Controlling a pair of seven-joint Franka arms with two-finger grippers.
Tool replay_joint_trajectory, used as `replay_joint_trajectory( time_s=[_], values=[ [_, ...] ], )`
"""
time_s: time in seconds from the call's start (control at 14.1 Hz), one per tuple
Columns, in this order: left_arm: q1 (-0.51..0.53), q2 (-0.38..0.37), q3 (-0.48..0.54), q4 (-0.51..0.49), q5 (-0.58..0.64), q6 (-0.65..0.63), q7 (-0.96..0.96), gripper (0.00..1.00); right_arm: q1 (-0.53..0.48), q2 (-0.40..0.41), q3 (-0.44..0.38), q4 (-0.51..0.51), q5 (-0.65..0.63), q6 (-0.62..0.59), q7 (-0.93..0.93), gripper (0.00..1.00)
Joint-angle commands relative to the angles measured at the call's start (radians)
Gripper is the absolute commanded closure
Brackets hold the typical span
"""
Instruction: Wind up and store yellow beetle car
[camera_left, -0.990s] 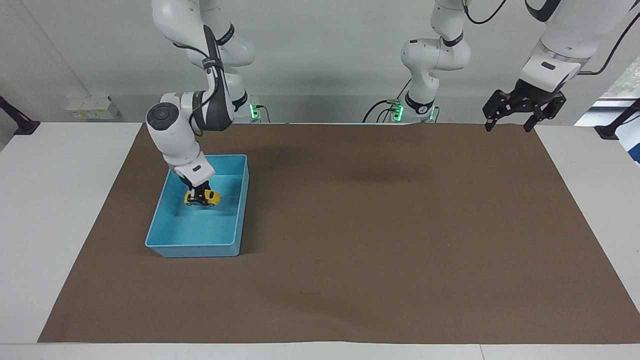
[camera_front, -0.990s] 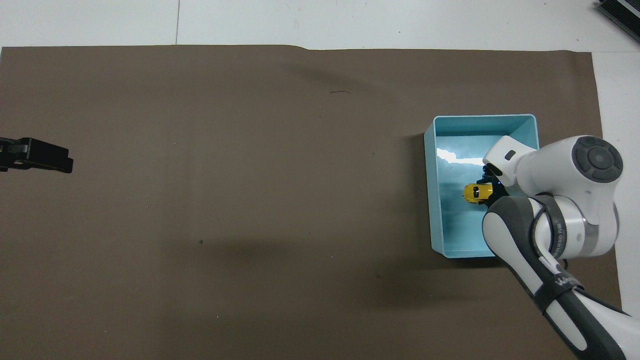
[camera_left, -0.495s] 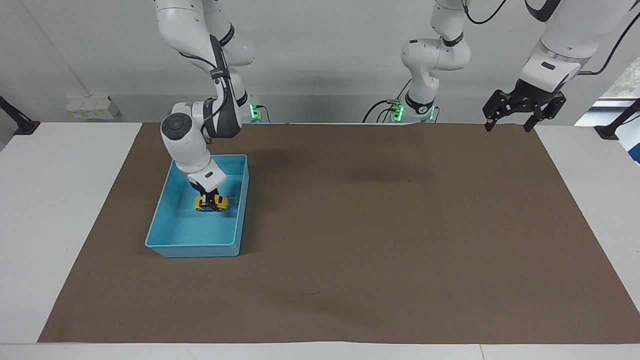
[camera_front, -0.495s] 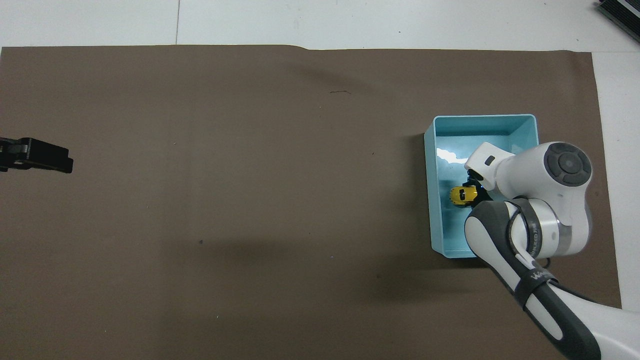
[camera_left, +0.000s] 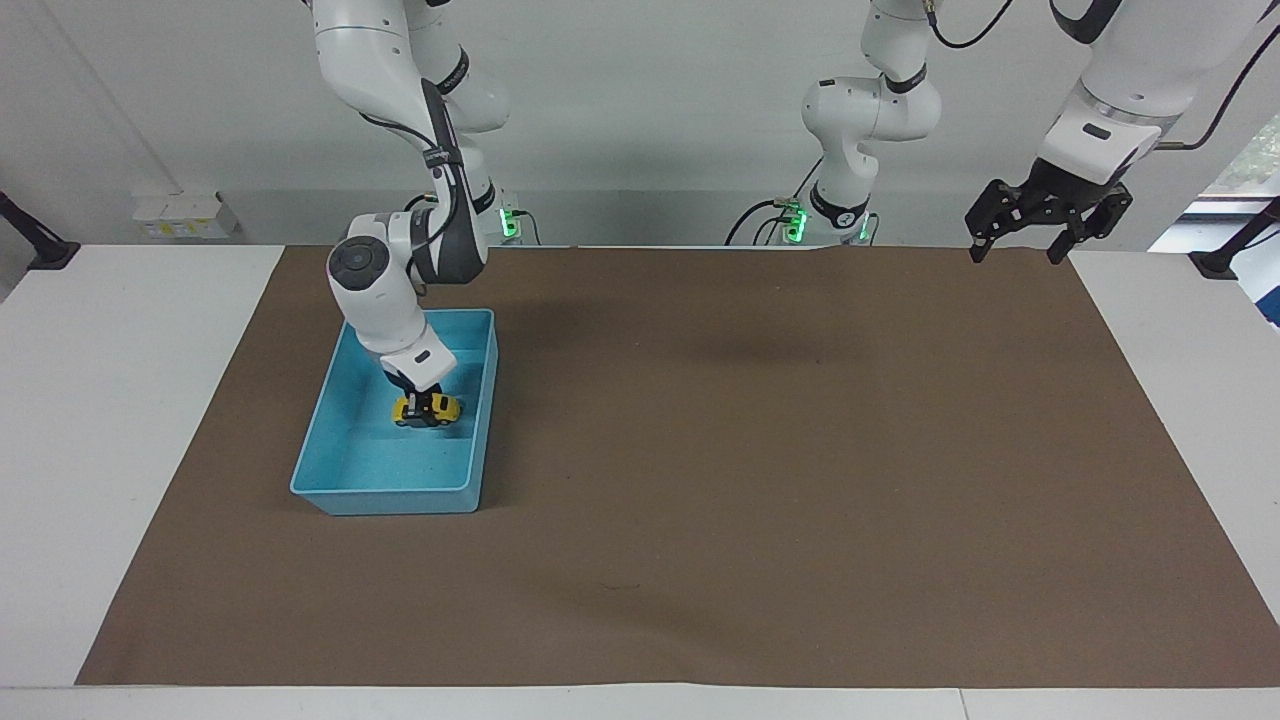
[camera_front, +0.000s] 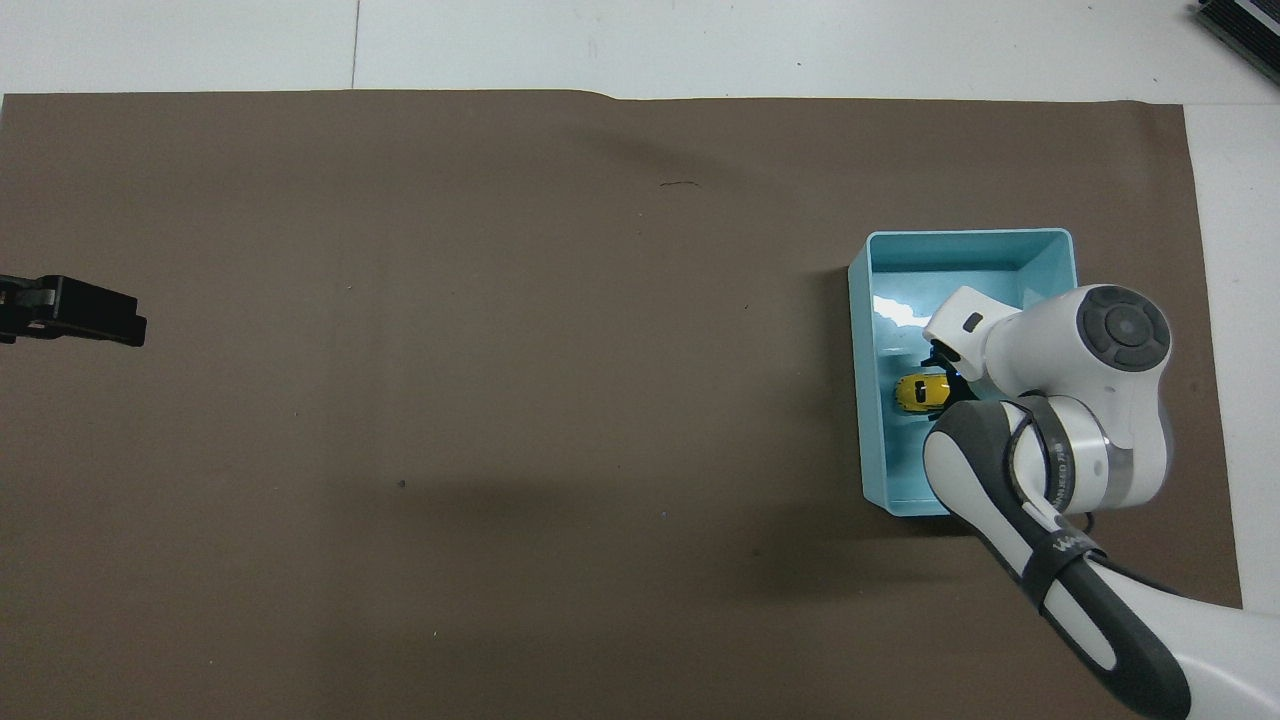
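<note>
Brown paper covers most of the white surface (camera_left: 120, 420), and on it, toward the right arm's end, stands a blue bin (camera_left: 330, 470). Inside this bin is the yellow car (camera_left: 427, 410), low near the floor of the bin and close to the wall that faces the middle of the surface; if its wheels already touch the floor I cannot tell. The long axis of the car runs across the bin, from one arm's end of the surface toward the other, as the overhead view shows (camera_front: 921, 392). The right end effector (camera_left: 424, 398) comes down on the car from directly above and is letting go of its body at the end which points to the right arm's end of the surface, so the car sits just under and slightly to one side of the fingers. I judge that the coming move depends on this: the fingers must finish spreading and lift straight up, with the bin wall just beside them. The fingers themselves are small and dark, and in the overhead view the white wrist and elbow cover them almost fully, and also a part of the bin. The left end effector (camera_left: 1030, 232) waits high over the edge of the paper at the left arm's end, well apart from the car, with its fingers spread; in the overhead view only its dark tip (camera_front: 70, 310) is seen at the border.
</note>
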Motion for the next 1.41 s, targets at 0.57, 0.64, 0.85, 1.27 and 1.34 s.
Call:
replay_joint_trajectory(
  time_s=[0.57, 0.64, 0.85, 1.27, 1.34],
  values=[
    [0.019, -0.011, -0.012, -0.005, -0.006, -0.013, 0.009, 0.00, -0.019, -0.026, 0.002, 0.301, 0.008, -0.330, -0.007, 0.00],
    [0.018, -0.013, -0.012, -0.007, -0.006, -0.013, 0.009, 0.00, -0.019, -0.032, 0.002, 0.312, 0.011, -0.342, 0.002, 0.00],
    [0.018, -0.011, -0.012, -0.005, -0.006, -0.013, 0.009, 0.00, -0.038, -0.062, -0.004, 0.359, 0.022, -0.379, 0.081, 0.00],
    [0.018, -0.011, -0.010, -0.007, -0.006, -0.013, 0.009, 0.00, -0.050, -0.139, -0.002, 0.469, 0.020, -0.511, 0.422, 0.00],
    [0.018, -0.011, -0.012, -0.005, -0.006, -0.013, 0.009, 0.00, -0.050, -0.141, -0.002, 0.494, 0.020, -0.535, 0.481, 0.00]
  ],
)
